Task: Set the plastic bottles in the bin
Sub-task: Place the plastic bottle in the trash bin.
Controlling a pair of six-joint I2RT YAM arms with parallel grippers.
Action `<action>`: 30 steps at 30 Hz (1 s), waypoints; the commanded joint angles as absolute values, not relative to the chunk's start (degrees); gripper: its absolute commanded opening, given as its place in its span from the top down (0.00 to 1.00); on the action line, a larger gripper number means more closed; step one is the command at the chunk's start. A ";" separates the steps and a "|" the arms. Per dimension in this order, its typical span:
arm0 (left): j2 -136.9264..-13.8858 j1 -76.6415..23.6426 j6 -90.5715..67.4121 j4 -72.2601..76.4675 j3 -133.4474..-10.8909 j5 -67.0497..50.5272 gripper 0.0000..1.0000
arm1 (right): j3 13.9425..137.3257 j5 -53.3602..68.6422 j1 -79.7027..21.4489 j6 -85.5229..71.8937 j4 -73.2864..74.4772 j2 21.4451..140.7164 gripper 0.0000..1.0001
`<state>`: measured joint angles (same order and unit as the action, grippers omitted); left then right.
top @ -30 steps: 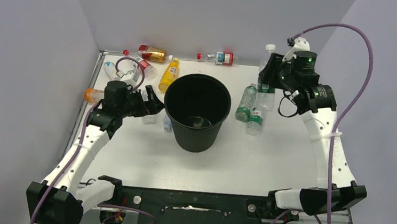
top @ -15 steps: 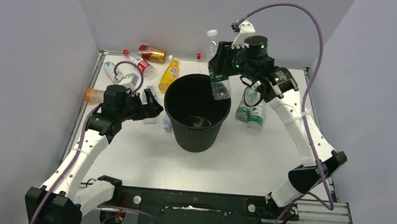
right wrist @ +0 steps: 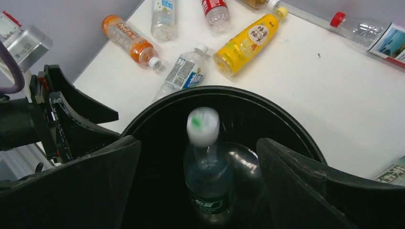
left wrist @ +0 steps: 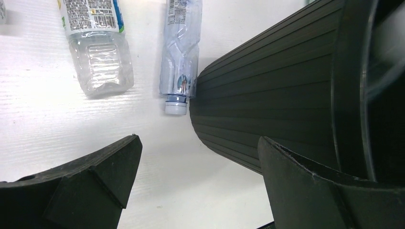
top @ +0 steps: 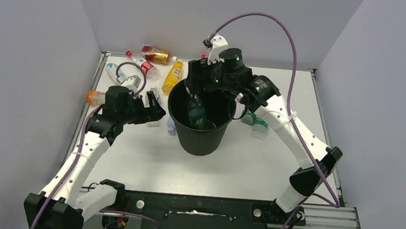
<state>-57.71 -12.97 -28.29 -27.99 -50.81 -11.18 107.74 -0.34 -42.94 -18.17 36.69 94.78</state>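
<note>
Right pincer (right wrist: 199, 142) gaped wide, holding nothing, above the bin (right wrist: 274, 106); a green-labelled clear bottle (right wrist: 207, 174) hung loose inside, below its fingers. Left pincer (left wrist: 198, 143) likewise gaped, empty.

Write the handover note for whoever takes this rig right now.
Right gripper: open above the bin, holding nothing; a green-labelled bottle is inside it.
Left gripper: open, low beside the bin, facing a clear bottle lying against its wall.
Done: at least one bottle binned.
Left: that clear bottle, the yellow bottle, the orange bottle and others back left, plus the bottles right of the bin.
</note>
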 commanded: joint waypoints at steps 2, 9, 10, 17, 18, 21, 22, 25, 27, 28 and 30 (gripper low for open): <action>-57.15 -13.09 -27.51 -31.91 -57.43 -12.13 0.05 | 108.33 -2.29 -43.71 -18.64 36.88 89.39 0.02; -60.00 -13.09 -26.28 -36.48 -62.83 -13.52 0.05 | 109.60 -4.19 -43.32 -19.35 41.00 84.89 0.02; -60.28 -13.08 -26.28 -36.59 -63.30 -13.63 0.05 | 109.15 -4.55 -43.07 -19.72 41.29 83.98 0.02; -59.93 -12.84 -26.35 -34.22 -62.98 -8.01 0.05 | 98.62 -3.71 -34.88 -24.21 41.89 75.75 0.02; -60.72 -12.74 -26.32 -34.04 -62.94 -6.37 0.05 | 96.01 -1.54 -32.59 -24.90 40.93 74.06 0.02; -64.17 -11.19 -25.98 -33.96 -63.87 -4.06 0.05 | 88.07 1.10 -28.05 -25.55 37.24 69.32 0.02; -65.45 -10.36 -25.82 -33.80 -64.50 -4.05 0.05 | 86.29 1.35 -26.90 -25.39 36.64 68.71 0.02; -67.75 -9.25 -25.75 -31.70 -65.56 -3.60 0.05 | 83.79 1.72 -24.45 -24.76 36.02 68.00 0.02; -69.28 -9.08 -25.37 -30.52 -66.07 -1.62 0.05 | 82.11 1.21 -24.03 -24.12 35.13 67.65 0.02; -70.39 -9.01 -25.13 -30.24 -66.48 -0.30 0.05 | 81.26 0.96 -23.78 -23.89 34.70 67.56 0.02; -72.80 -8.40 -24.76 -29.58 -67.49 1.45 0.05 | 79.84 0.82 -22.96 -23.78 34.39 67.79 0.02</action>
<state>-70.32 -9.23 -26.26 -34.61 -62.65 -2.92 81.47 -0.12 -24.10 -24.40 39.20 69.10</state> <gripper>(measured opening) 0.948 0.979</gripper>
